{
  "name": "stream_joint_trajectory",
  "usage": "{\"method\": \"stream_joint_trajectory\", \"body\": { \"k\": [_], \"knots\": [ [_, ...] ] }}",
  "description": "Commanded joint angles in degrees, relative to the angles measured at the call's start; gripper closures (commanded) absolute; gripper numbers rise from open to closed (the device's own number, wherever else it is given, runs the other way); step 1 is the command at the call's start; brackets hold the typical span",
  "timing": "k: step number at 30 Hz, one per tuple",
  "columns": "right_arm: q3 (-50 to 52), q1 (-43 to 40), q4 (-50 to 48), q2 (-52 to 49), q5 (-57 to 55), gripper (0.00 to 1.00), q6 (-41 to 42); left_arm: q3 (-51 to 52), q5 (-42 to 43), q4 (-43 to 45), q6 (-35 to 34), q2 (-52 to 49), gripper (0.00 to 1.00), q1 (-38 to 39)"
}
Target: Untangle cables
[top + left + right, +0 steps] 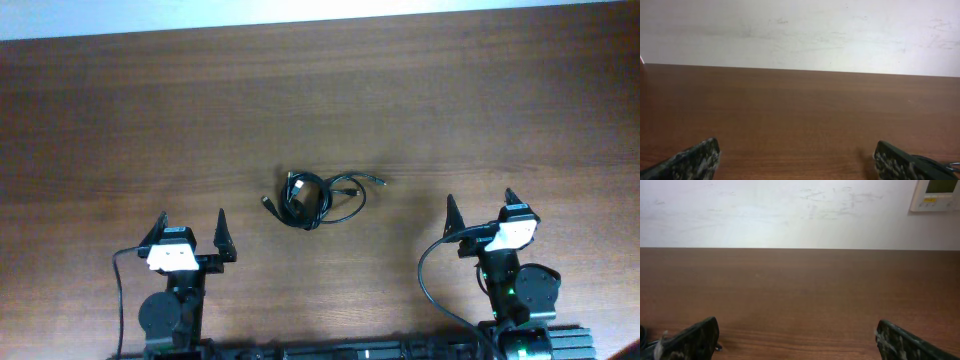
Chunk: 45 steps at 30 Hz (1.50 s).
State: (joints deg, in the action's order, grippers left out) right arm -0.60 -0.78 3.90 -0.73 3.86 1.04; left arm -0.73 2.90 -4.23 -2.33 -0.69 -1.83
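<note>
My left fingers are spread wide apart and hold nothing. My right fingers are spread wide too, and they hold nothing either. Both pairs point away from me, over the brown tabletop.

The cables lie on the tabletop in one little black heap. They sit between my two arms and a bit farther out than my fingertips. The heap is thick and bunched on its left side. On its right side a thin loop curls out, and one small plug end sticks out to the right. My fingers are not touching the cables. The heap is well apart from both pairs.

From my left wrist I see my two dark fingers low in the corners, with bare wood between them and a white wall behind. From my right wrist I see the same, my fingers low down, and a small white box up on the wall.
</note>
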Motion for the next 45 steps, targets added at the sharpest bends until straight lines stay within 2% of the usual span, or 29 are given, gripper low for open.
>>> {"method": "stream_joint_trajectory", "body": {
  "k": [1, 37, 42, 45],
  "knots": [
    [0.28, -0.26, 0.42, 0.52, -1.11, 0.01, -0.2, 0.22, 0.76, -0.13, 1.09, 0.24, 0.01, 0.28],
    [0.28, -0.26, 0.42, 0.52, -1.14, 0.01, -0.2, 0.22, 0.79, -0.07, 1.09, 0.24, 0.01, 0.28],
    [0.28, -0.26, 0.42, 0.52, -1.11, 0.01, -0.2, 0.17, 2.32, 8.61, 1.09, 0.24, 0.01, 0.28],
    [0.28, -0.26, 0.42, 0.52, -1.11, 0.01, -0.2, -0.87, 2.32, 10.23, 1.09, 0.24, 0.01, 0.28]
  ]
}}
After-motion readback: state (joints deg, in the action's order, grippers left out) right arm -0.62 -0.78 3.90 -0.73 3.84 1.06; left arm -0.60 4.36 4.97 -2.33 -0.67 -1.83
